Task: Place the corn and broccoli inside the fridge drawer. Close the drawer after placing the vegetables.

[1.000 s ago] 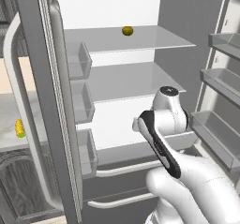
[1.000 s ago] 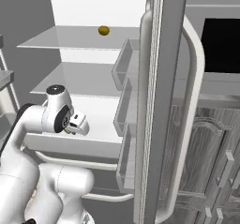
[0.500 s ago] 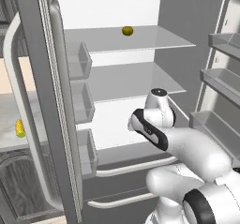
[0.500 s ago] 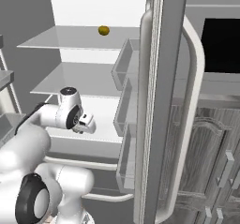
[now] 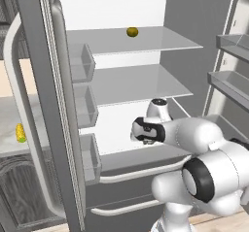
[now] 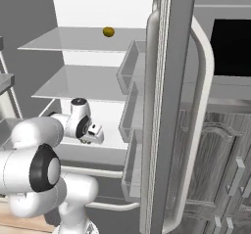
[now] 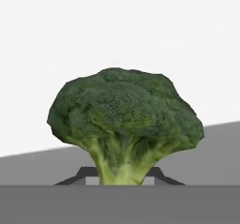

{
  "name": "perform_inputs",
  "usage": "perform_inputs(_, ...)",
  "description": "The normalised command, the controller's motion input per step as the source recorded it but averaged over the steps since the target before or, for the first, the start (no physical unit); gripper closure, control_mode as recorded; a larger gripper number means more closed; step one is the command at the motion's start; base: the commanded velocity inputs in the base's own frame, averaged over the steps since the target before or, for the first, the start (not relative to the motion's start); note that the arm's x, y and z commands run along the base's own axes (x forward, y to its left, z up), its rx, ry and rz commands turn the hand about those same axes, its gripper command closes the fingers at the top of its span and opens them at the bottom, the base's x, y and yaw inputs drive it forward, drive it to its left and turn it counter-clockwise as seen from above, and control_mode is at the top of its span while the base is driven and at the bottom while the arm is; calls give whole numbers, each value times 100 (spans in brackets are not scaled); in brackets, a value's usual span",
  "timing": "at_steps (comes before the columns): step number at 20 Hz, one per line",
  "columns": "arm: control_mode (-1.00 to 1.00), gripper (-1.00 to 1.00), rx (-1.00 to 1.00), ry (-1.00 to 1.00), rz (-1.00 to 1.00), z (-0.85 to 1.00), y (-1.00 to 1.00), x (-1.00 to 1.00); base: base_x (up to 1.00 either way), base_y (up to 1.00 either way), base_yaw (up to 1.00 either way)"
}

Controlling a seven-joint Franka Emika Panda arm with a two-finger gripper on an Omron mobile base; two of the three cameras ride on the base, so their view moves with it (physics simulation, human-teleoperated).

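- Holding the broccoli, the hand has its two dark fingertips closed on the pale stem, with the dark green head standing up in front of the hand camera.
- Behind the broccoli, that view has a white wall above and a flat grey floor below.
- From the left base view, the arm reaches into the open fridge, its wrist sitting below the lower glass shelf and over the fridge drawer.
- From the right base view, the wrist is at the same height, just left of the open door's bins.
- A round yellowish fruit rests on the upper shelf.
- The corn lies on the surface to the left, outside the fridge door, well apart from the hand.
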Motion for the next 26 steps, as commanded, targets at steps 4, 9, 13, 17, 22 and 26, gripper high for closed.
perform_inputs(4,-100,100,0,3,5,-31,-1,-36,0,0,0)
perform_inputs(9,-100,100,0,4,5,-20,0,-65,0,0,0)
perform_inputs(13,-100,100,0,6,6,-19,0,-60,0,0,0)
perform_inputs(17,-100,100,0,7,2,-16,0,26,0,0,0)
perform_inputs(22,-100,100,0,6,2,-69,0,0,0,0,0)
perform_inputs(26,-100,-100,0,2,4,-50,0,-16,0,0,0)
